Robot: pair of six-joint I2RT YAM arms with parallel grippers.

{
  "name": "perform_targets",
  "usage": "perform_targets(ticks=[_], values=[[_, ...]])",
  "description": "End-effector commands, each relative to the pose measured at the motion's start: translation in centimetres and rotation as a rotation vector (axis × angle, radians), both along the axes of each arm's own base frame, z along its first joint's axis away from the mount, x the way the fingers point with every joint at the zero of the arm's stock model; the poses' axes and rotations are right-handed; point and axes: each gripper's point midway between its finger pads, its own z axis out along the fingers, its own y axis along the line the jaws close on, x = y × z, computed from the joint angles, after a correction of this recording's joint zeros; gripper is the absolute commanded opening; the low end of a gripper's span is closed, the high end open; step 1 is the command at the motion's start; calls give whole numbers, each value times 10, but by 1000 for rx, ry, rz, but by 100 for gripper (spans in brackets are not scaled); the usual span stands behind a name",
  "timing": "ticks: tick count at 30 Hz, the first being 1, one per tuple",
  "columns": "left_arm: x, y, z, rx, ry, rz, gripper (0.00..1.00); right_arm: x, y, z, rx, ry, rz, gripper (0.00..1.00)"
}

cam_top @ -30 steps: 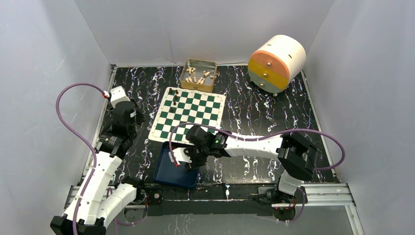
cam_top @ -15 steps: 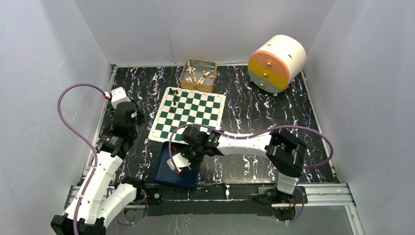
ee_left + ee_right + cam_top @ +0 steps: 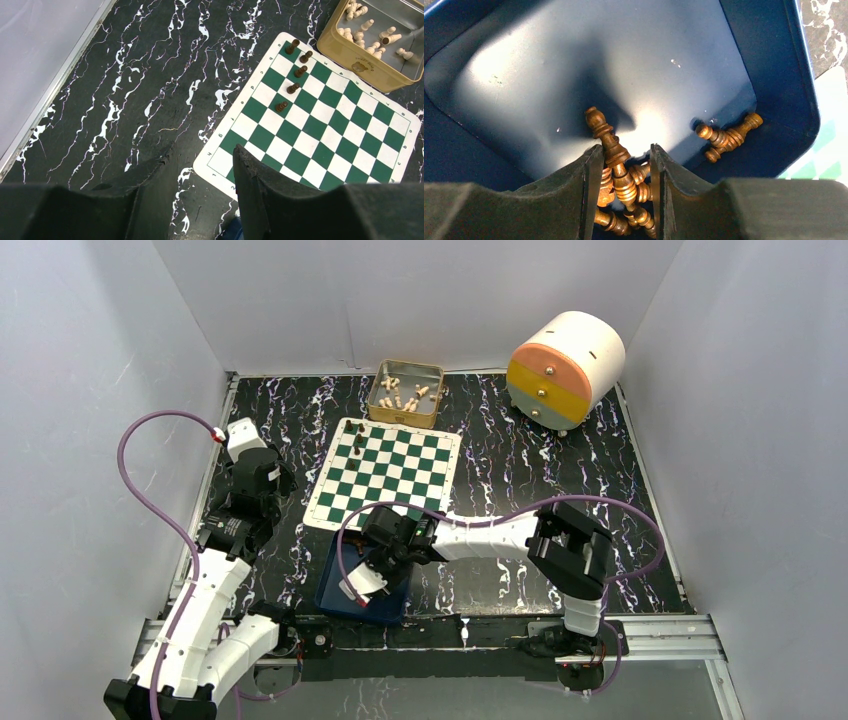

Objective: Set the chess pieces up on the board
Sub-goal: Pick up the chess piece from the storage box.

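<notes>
Down at six o'clock from the green-and-white checkered chess mat (image 3: 392, 476), inside the blue rectangular plastic tray (image 3: 805, 75), my right claw (image 3: 622, 161) stands part open astride one tiny dark-brown wooden chess piece (image 3: 611, 142) lying on the heap, lined up to pinch its stem. My left claw (image 3: 202, 167) hangs open and empty at nine o'clock, out of the way.

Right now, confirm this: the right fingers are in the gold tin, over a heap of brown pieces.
Not the gold tin: the right fingers are in the blue tray, over a heap of brown pieces. The right wrist view shows it.
</notes>
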Motion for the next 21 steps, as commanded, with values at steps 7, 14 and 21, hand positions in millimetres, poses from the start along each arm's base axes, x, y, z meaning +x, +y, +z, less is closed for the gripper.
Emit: perform_targets(ticks=[7,14,21], values=[[4,0,4,11,-26,15,43,-2,7,4,-8,-22,48,35],[5,-3,1,11,-16,6,43,-6,15,10,31,7,32,24],[6,-7,-2,0,-12,-14,44,-3,23,23,89,13,-16,16]])
